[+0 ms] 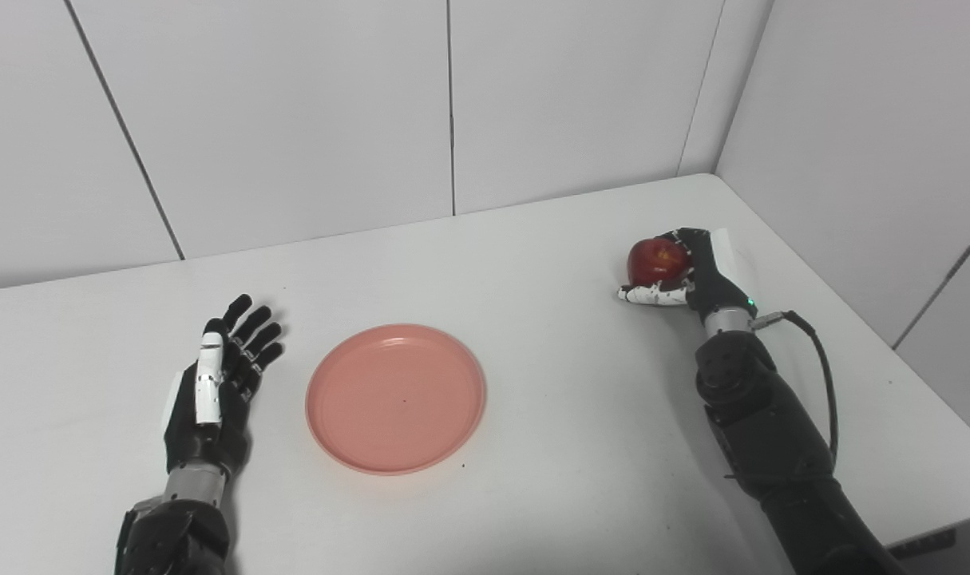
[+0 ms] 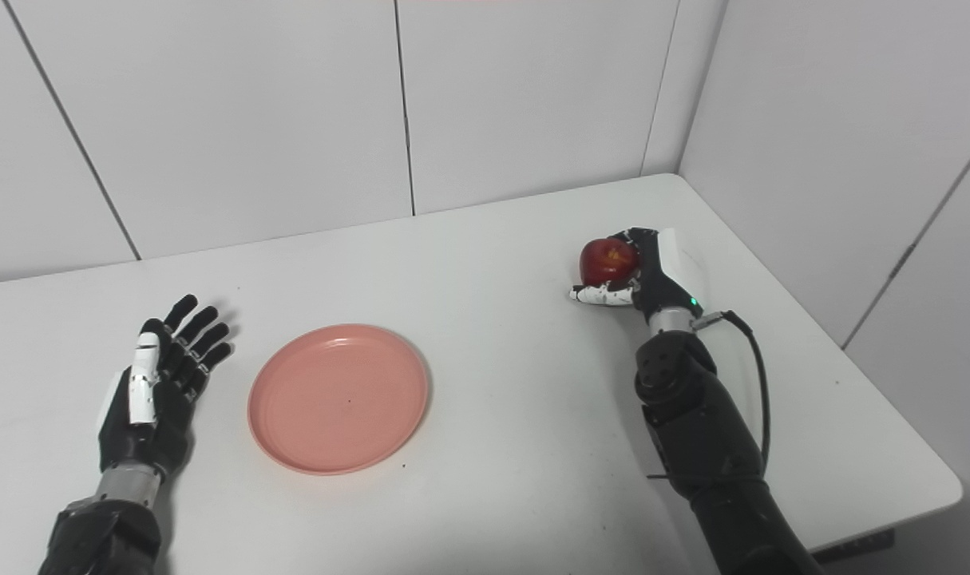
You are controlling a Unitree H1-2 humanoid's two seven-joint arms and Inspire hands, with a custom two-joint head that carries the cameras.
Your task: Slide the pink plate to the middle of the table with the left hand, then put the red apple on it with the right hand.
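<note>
Right hand [image 1: 696,275] wraps the apple [image 1: 656,260]; left hand [image 1: 213,383] spread, idle. We risk dropping it before the plate [image 1: 395,397] if the grip slips.

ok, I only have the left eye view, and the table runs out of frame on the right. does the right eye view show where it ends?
Observer: Yes. The right eye view shows the table's near right corner, which is rounded. Your frame cuts that corner off.
Operator: any bare table between the right arm and that side edge, down to the corner?
Observer: Yes. A bare white strip runs beside the right forearm all the way to the corner. The cable looping off the wrist lies over the tabletop, inside the edge.
</note>
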